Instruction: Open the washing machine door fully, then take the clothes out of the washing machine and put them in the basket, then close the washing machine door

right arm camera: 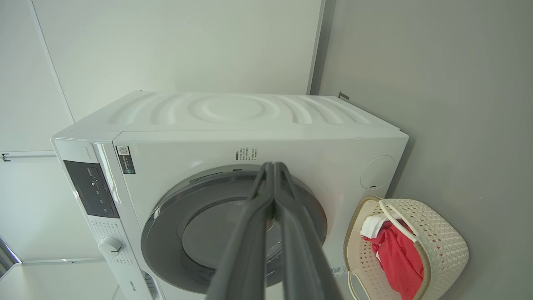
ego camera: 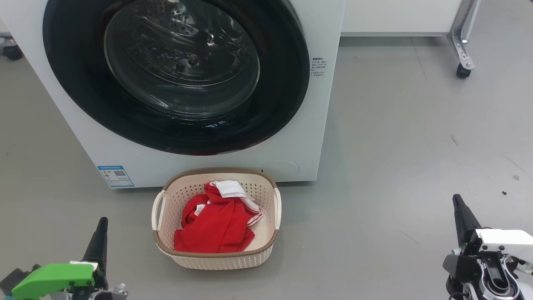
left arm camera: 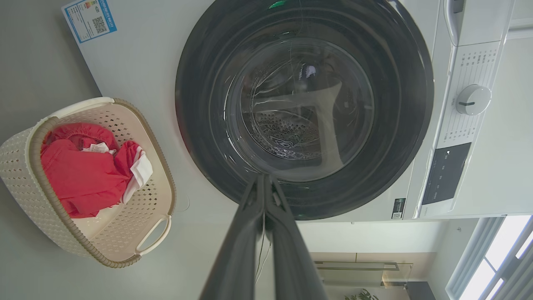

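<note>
The white washing machine stands ahead with its round black-rimmed door flat against the front. On the floor just before it sits the cream basket, and the red clothes with white trim lie bunched inside. My left gripper is low at the left, shut and holding nothing, well short of the basket. My right gripper is low at the right, also shut and holding nothing. The left wrist view looks at the door and the basket; the right wrist view catches the machine and the basket.
Grey floor runs around the machine. A metal frame leg on a caster stands at the back right, and another wheel sits behind the machine's left side. The control panel with its dial is above the door.
</note>
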